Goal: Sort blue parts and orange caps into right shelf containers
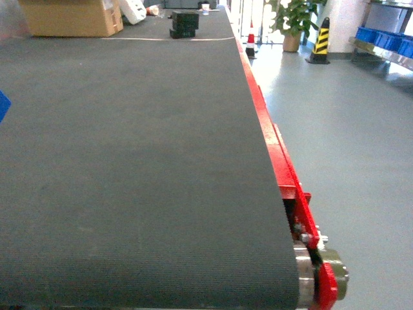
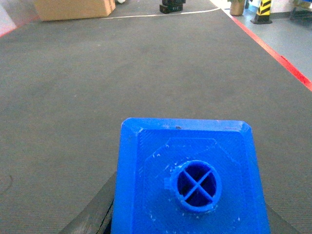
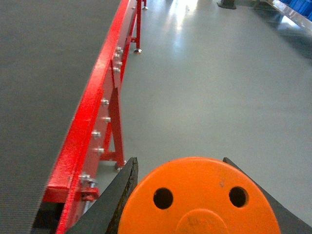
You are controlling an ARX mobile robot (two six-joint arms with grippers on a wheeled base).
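Orange cap [image 3: 197,200] clamped in right gripper [image 3: 195,195], blue part [image 2: 187,180] in left gripper [image 2: 187,214]; carry both level toward distant containers [image 1: 386,40]

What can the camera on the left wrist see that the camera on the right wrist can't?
Only the left wrist view shows the blue part clamped in the left gripper, and a cardboard box at the belt's far end. Only the right wrist view shows the orange cap clamped in the right gripper and a wide stretch of grey floor. Both show the dark conveyor belt and its red frame.
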